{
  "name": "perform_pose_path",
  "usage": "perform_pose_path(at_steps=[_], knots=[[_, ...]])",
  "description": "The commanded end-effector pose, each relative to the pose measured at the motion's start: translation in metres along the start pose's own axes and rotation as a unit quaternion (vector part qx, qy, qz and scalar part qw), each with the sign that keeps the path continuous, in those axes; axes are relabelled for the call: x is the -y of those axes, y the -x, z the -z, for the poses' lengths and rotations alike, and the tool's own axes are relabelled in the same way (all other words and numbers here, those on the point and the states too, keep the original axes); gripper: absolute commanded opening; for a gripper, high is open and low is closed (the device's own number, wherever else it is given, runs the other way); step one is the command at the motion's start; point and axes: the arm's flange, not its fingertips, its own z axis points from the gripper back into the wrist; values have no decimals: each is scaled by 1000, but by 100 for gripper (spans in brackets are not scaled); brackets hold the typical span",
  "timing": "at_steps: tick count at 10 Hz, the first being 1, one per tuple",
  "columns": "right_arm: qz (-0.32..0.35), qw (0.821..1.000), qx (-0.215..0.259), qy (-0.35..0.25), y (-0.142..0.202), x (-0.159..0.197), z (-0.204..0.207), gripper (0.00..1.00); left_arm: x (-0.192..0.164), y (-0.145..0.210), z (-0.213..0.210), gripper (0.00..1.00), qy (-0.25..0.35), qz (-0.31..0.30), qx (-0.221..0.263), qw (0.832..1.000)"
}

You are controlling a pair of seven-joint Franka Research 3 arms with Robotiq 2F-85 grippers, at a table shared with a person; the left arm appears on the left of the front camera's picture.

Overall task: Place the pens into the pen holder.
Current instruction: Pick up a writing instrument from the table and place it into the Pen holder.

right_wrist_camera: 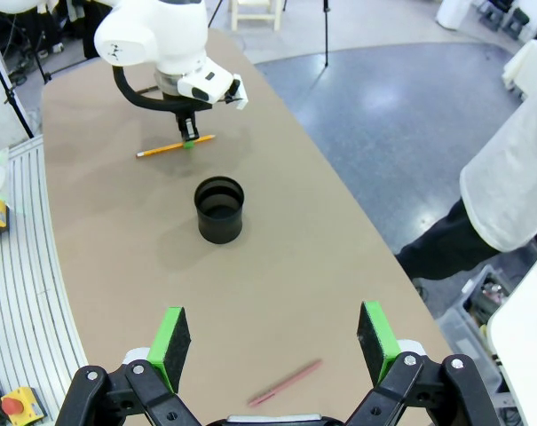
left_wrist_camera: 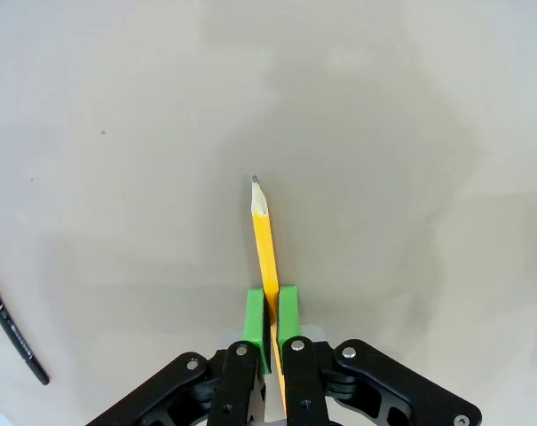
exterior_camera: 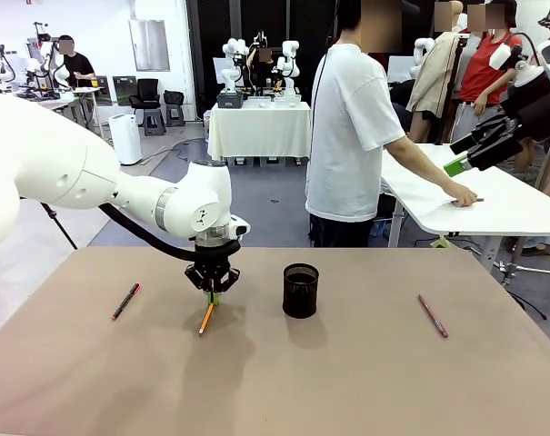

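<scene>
My left gripper [exterior_camera: 212, 292] is down at the table, shut on the yellow-orange pencil [exterior_camera: 206, 318], which lies on the brown surface left of the black mesh pen holder [exterior_camera: 300, 291]. In the left wrist view the green pads [left_wrist_camera: 255, 327] pinch the pencil [left_wrist_camera: 264, 240], its tip pointing away. The black pen with the pink-red end [exterior_camera: 125, 301] lies farther left. The reddish-brown pen [exterior_camera: 433, 316] lies to the right. My right gripper [exterior_camera: 467, 154] hangs open high at the right; its wrist view shows the green pads [right_wrist_camera: 172, 342] spread above the reddish-brown pen [right_wrist_camera: 286, 382], with the holder [right_wrist_camera: 219, 209] and the pencil [right_wrist_camera: 174, 146] beyond.
A person in a white T-shirt [exterior_camera: 352, 136] stands at the far side, one hand on a white side table [exterior_camera: 493, 204]. The brown table's far edge [exterior_camera: 347, 248] runs behind the holder. Other people and tables stand farther back.
</scene>
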Motion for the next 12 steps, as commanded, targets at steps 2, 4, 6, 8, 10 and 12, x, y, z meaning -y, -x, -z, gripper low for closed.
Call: perform_pose_path(at_steps=[2,4,6,8,10,12], knots=[[-5,1000,7,-1,-1,1,0,100,-27,20,-34,0,85,26,-2,996],[-5,1000,7,-1,-1,1,0,100,-42,37,-80,0,140,63,3,988],[-5,1000,7,-1,-1,1,0,100,-55,56,-117,0,233,137,37,962],[-5,1000,7,-1,-1,1,0,100,-64,67,-144,0,352,170,110,914],[-5,1000,7,-1,-1,1,0,100,-73,85,-163,0,436,237,199,845],[-5,1000,7,-1,-1,1,0,100,-83,103,-175,0,460,276,308,786]])
